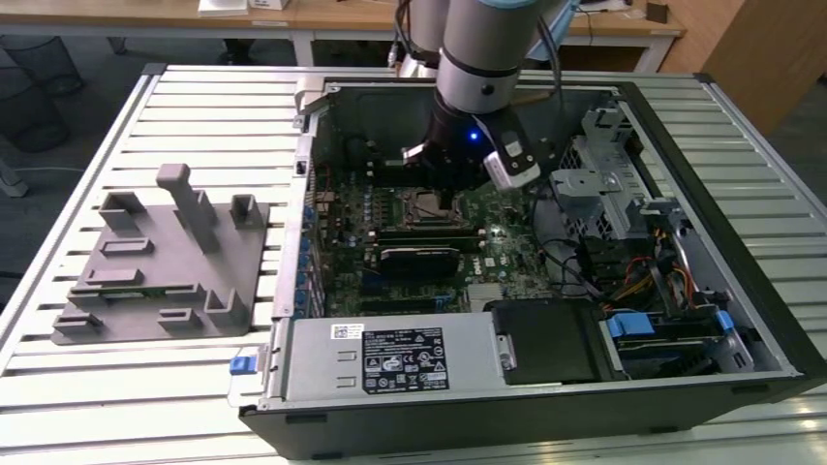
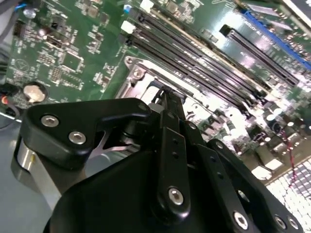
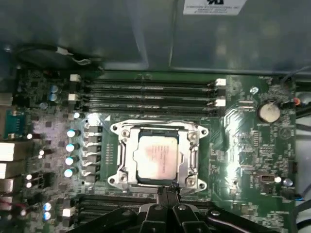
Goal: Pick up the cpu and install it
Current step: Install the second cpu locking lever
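First wrist view shows the cpu (image 3: 156, 158) lying flat inside the metal socket frame (image 3: 158, 130) on the green motherboard (image 3: 243, 145), its silver top facing up. Four memory slots (image 3: 146, 94) run along the board beside the socket, and a round coin battery (image 3: 267, 112) sits well apart from it. The gripper (image 3: 170, 190) is at the edge of the socket frame, just beside the cpu; its two dark fingers (image 3: 167, 194) are pressed together with no gap visible and hold nothing.

Second wrist view shows the gripper (image 2: 165, 97) from behind its black linkage, fingertips down by the socket frame (image 2: 141, 73), with the memory slots (image 2: 204, 68) beyond.

Exterior view has the arm reaching down into the open computer case (image 1: 723, 291), the gripper (image 1: 446, 189) low over the motherboard (image 1: 498, 252) toward the far side. On the slatted table (image 1: 130, 387), at the exterior view's left of the case, stands a grey plastic tray (image 1: 155, 281) with upright posts.
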`<control>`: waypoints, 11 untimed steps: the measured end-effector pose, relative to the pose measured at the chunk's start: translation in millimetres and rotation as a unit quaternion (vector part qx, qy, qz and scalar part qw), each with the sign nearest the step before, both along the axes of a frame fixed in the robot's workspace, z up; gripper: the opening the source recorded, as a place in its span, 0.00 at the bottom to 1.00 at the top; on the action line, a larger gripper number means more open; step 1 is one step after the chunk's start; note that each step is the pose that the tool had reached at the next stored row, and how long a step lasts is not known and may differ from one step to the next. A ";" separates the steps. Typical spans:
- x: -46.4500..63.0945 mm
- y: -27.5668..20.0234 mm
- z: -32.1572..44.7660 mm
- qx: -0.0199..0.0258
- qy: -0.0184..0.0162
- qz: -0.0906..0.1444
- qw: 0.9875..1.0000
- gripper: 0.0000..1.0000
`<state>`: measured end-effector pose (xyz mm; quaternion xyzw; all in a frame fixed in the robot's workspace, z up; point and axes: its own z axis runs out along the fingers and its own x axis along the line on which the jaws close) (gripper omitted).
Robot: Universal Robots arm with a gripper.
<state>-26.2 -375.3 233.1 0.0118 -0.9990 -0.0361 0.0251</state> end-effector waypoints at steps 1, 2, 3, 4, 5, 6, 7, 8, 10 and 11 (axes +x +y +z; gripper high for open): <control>0.0 -1.8 -0.2 0.000 0.000 0.000 1.000 0.11; 0.0 -4.0 -0.4 0.000 0.000 0.000 1.000 0.11; 0.0 -6.3 -0.6 0.001 0.000 0.000 1.000 0.11; 0.0 -8.6 -0.6 0.001 0.000 0.000 1.000 0.11; 0.0 -10.8 -0.7 0.001 0.000 0.000 1.000 0.11; -0.4 -12.1 -0.8 0.001 0.000 0.000 1.000 0.11; -1.6 -12.9 -0.8 0.001 0.000 0.000 1.000 0.11; -3.2 -13.5 -0.8 0.001 0.000 0.000 1.000 0.11; -7.6 -14.6 -0.9 0.001 0.000 0.000 1.000 0.11; -9.9 -15.1 -0.9 0.001 0.000 0.000 1.000 0.11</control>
